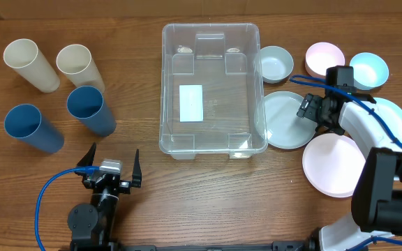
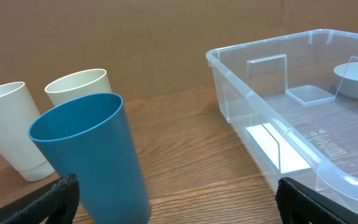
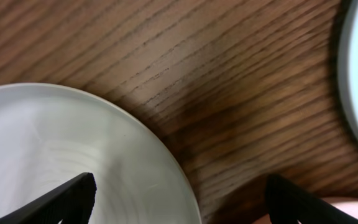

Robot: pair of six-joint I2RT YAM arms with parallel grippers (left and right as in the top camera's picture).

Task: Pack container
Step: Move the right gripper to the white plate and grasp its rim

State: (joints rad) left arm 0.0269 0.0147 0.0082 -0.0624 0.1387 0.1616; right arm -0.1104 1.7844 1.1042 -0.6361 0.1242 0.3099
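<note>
Container (image 1: 236,97) perhaps touching pale plate (image 1: 288,122).

Lab-style wooden table (image 1: 138,181), cardboard backdrop (image 2: 135,37)

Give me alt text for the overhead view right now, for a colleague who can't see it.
An empty clear container sits in the middle, cream cups and blue cups to its left, bowls and plates to its right. The right gripper hangs over a pale plate; the left gripper is open at the bottom of the frame.
</note>
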